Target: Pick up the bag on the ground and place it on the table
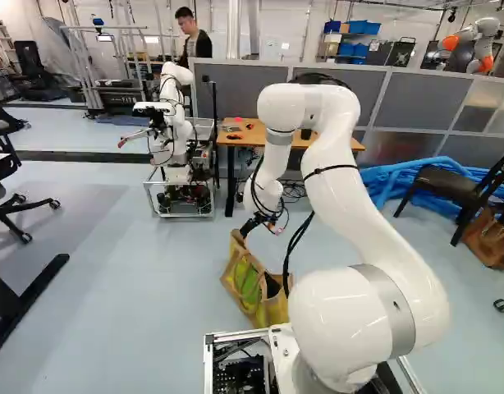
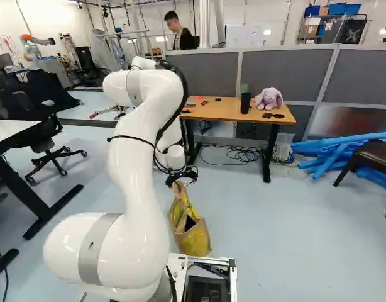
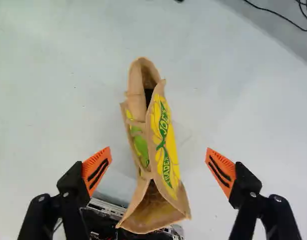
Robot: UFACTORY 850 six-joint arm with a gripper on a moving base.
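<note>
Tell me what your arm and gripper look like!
My arm is smooth, rounded and shiny white, with grey bands and black cables along it. My gripper is black, with two orange pads that have black slanting stripes.

A tan, yellow-and-green bag (image 3: 168, 140) stands upright on the floor (image 2: 287, 226), apart from the table (image 2: 224, 111).

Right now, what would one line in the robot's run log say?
Tan bag with yellow-green print: on grey floor, ungripped | Black two-fingered gripper: open, above bag | Brown wooden table: bag not on it
</note>
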